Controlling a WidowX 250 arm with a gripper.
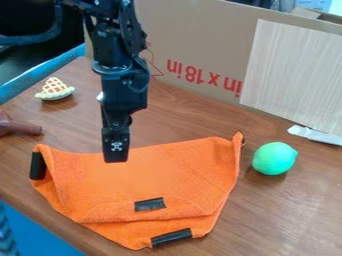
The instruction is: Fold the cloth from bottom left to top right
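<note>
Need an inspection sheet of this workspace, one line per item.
Surface: brown wood-grain table.
Job's things: orange cloth, creased, layers overlapping near its front; dark patches on it.
Clutter: toy pie, round green object, brown handle-like object at left edge.
Gripper: black pincer at the cloth's far edge; contact can't be told.
Cables: dark curved tube or cable at upper left, unclear which.
Surroundings: cardboard box behind, pale panel against it.
</note>
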